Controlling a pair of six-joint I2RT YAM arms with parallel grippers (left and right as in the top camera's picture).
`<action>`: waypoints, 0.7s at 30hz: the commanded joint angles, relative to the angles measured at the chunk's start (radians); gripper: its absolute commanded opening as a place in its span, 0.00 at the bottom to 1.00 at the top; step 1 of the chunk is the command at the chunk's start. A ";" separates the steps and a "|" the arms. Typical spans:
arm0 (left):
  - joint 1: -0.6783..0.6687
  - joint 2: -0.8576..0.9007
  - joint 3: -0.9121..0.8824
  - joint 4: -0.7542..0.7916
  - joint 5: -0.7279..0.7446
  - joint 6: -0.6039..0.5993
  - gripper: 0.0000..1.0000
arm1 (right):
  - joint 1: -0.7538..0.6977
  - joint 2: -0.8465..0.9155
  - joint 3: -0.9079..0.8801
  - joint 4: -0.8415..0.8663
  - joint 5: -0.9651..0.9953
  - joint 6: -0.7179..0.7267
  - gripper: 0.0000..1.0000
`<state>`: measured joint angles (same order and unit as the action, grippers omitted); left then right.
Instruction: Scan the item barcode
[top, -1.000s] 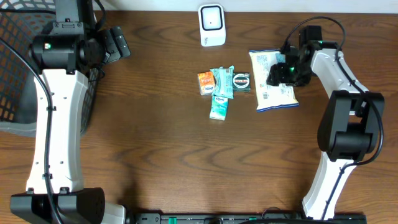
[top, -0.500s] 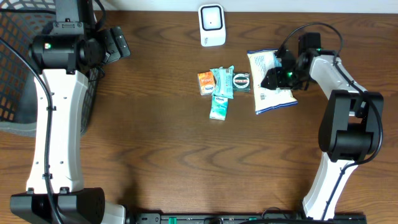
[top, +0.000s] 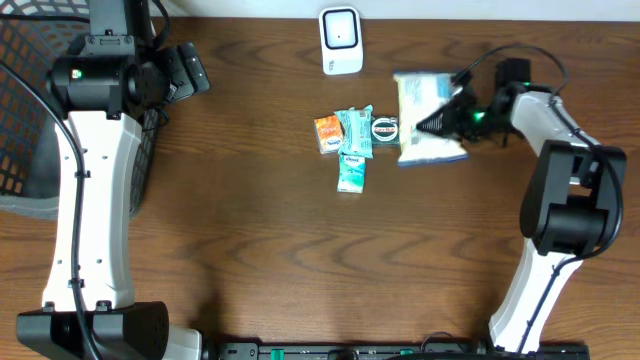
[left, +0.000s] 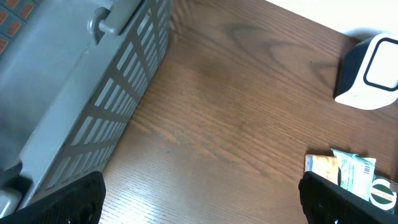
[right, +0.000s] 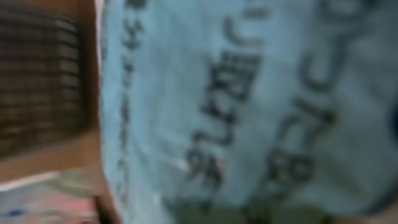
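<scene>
Two arms flank the bench (top: 250, 250). Overhead, the right pincer (top: 440, 119) is clenched on the white snack bag (top: 420, 97), at 3 o'clock of the small packets (top: 350, 135) and 4 o'clock of the scanner (top: 340, 40). The left pincer (top: 192, 68) hangs released beside the basket (top: 20, 120). Left wrist: fingers (left: 68, 199) spread wide, basket at 10 o'clock. Right wrist: blurred bag print fills the view.
</scene>
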<state>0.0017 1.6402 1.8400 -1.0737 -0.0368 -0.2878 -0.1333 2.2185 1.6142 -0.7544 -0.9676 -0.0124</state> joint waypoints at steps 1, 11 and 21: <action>-0.001 0.000 0.003 -0.003 -0.016 -0.002 0.98 | -0.039 -0.016 0.114 0.014 -0.331 0.106 0.01; -0.001 0.000 0.003 -0.003 -0.016 -0.002 0.98 | 0.028 -0.018 0.289 0.214 -0.415 0.165 0.01; -0.001 0.000 0.003 -0.003 -0.016 -0.002 0.98 | 0.155 -0.018 0.305 0.494 -0.188 0.242 0.01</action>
<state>0.0017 1.6402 1.8400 -1.0737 -0.0368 -0.2882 -0.0055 2.2185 1.9015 -0.2764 -1.2316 0.2012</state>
